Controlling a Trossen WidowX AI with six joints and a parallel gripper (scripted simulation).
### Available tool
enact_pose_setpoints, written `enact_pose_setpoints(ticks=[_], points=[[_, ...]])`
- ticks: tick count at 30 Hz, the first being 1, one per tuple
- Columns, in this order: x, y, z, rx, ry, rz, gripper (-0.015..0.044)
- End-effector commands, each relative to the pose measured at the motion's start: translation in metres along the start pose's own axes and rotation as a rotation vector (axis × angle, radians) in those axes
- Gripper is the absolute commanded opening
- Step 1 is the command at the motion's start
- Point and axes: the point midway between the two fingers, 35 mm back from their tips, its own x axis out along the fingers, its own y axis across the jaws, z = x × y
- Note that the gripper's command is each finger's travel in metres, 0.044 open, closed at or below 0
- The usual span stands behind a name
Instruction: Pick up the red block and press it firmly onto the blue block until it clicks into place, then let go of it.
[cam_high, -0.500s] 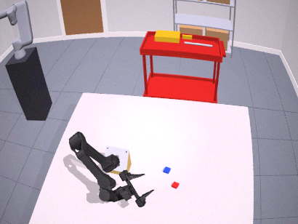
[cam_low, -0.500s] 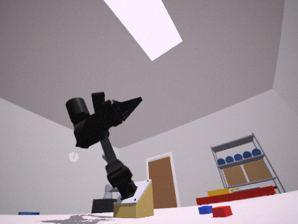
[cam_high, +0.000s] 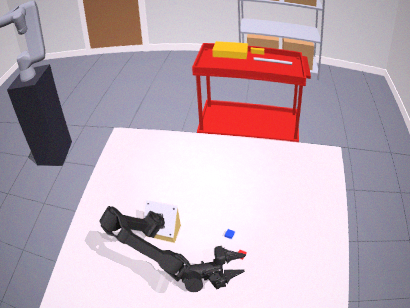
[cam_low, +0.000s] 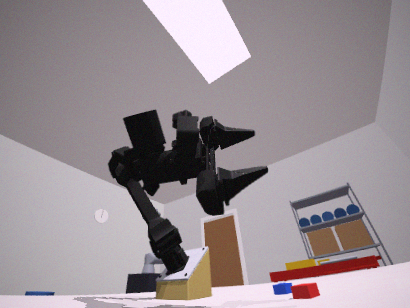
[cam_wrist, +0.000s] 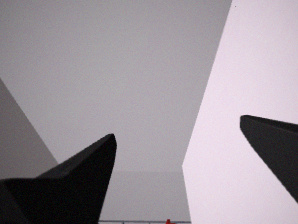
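The red block (cam_high: 242, 251) (cam_low: 305, 291) lies on the white table (cam_high: 300, 200), partly covered by a fingertip in the top view. The blue block (cam_high: 229, 233) (cam_low: 282, 288) lies near it, apart from it, a little farther back and to the left in the top view. My gripper (cam_high: 245, 263) (cam_low: 261, 151) (cam_wrist: 175, 130) is wide open with nothing between the fingers. The exterior view shows it high above the table and both blocks, its fingers pointing roughly sideways. Neither block can be made out for certain in the wrist view.
My arm stands on a yellow wedge base (cam_high: 175, 233) (cam_low: 187, 289) with a white top, left of the blocks. Beyond the table are a red cart (cam_high: 250, 120), a shelf rack (cam_high: 280, 29) and another arm on a dark pedestal (cam_high: 42, 117).
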Motion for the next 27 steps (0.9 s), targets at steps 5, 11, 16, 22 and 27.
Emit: enact_pose_setpoints(ticks=[5, 11, 16, 22, 27], points=[[0.068, -0.058, -0.096, 0.137, 0.402, -0.602, 0.044], [0.066, -0.074, -0.157, -0.159, 0.685, -1.114, 0.044], [0.062, -0.065, -0.167, -0.508, 0.775, -1.359, 0.044], [0.069, -0.065, -0.168, -0.508, 0.775, -1.358, 0.044], [0.067, -0.065, -0.168, -0.508, 0.775, -1.358, 0.044]])
